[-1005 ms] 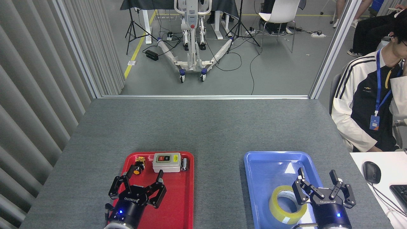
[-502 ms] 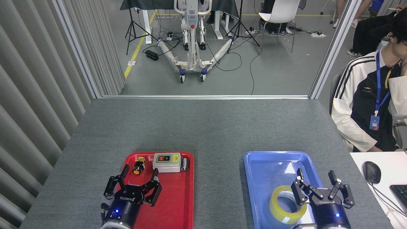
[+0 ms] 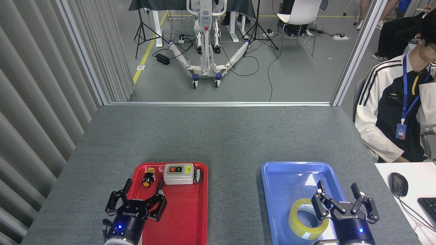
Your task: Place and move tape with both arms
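Both end effectors carry white "ROBOTIQ" lettering above a blue light. The left end effector hovers over the red tray, fingers spread wide and empty. The right end effector, equally open and empty, hangs just beside the tape, which lies flat in the blue tray on the tabletop.

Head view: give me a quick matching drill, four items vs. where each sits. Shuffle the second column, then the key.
Items
1. tape
2. grey switch box
3. computer mouse
4. left pincer

Places
A. far end of the red tray
B. white desk at the right edge
C. open, over the red tray's near left part
D. in the blue tray, beside the right pincer

Pairs: 1-D, 2-A, 3-B, 4-C
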You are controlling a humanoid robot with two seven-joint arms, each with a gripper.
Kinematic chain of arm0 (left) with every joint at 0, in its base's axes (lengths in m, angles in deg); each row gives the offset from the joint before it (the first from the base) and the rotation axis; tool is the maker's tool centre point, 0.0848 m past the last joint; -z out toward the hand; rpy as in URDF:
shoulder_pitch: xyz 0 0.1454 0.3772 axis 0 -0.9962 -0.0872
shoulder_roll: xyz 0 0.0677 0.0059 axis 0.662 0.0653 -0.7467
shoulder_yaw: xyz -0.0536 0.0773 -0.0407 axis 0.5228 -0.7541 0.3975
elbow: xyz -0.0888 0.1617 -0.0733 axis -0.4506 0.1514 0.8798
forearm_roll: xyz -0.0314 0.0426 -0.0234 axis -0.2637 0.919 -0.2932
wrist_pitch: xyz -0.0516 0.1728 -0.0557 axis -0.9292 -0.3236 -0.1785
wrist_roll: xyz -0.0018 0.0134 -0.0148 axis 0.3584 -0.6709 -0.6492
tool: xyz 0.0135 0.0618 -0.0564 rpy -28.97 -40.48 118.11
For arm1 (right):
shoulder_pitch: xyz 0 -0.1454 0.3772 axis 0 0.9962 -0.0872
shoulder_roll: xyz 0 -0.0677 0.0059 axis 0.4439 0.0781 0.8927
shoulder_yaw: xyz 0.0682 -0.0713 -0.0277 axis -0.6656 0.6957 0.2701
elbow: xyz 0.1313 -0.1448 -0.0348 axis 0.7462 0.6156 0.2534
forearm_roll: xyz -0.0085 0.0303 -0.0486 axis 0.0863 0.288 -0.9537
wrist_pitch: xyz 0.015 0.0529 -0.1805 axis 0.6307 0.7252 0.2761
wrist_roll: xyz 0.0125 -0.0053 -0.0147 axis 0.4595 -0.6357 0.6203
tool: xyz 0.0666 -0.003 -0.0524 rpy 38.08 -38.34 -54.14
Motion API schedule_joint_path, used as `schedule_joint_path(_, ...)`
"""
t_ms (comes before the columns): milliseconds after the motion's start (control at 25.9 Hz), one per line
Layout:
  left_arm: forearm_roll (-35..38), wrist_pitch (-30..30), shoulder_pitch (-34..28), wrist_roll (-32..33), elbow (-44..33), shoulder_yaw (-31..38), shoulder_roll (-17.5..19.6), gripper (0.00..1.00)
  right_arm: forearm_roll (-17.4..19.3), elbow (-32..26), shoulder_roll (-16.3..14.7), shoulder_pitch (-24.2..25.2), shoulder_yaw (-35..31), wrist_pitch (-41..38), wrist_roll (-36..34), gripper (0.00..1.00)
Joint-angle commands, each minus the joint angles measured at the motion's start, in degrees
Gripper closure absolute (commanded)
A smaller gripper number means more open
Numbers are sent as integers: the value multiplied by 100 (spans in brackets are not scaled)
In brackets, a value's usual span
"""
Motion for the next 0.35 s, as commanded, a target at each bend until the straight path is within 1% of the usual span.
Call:
schedule_joint_path(0,2,-63,0,-56,-16,3,6,0,13,0,-3,3,1,7,4,0)
schedule_joint_path(155,2,-266,-9,-74,-34,3,6,0,13,0,6,3,10,-1,4,0)
schedule_joint_path(309,2,-283,-9,-83,-34,3,-3,0,13,-9,6,3,10,7,-40,0)
